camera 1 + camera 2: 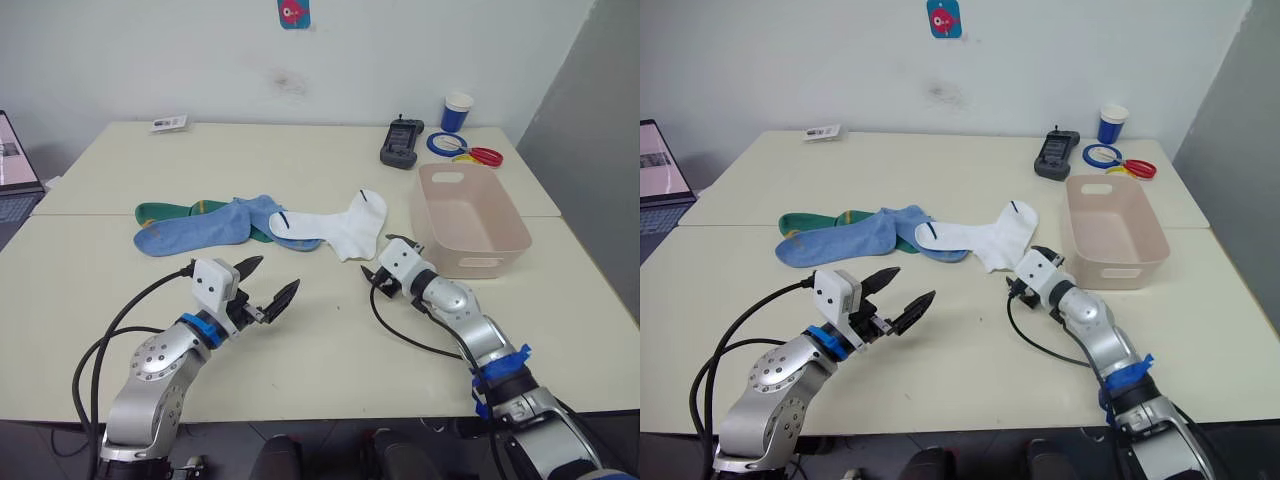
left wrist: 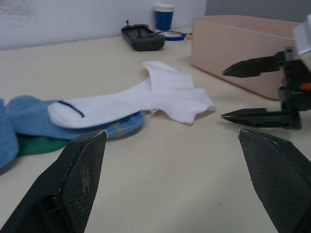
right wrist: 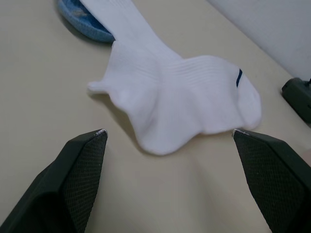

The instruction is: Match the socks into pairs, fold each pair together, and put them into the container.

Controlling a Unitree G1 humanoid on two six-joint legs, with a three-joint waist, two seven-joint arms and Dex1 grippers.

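White socks (image 3: 180, 92) lie just ahead of the wide-open, empty right pincer (image 1: 392, 270); left pincer (image 1: 268, 285) likewise. Next: grasp one.

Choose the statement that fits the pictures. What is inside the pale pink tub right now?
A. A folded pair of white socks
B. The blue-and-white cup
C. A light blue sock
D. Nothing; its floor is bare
D: the head views look down into the pink tub and show only its bare floor, while the white socks and the light blue socks lie on the table to its left.
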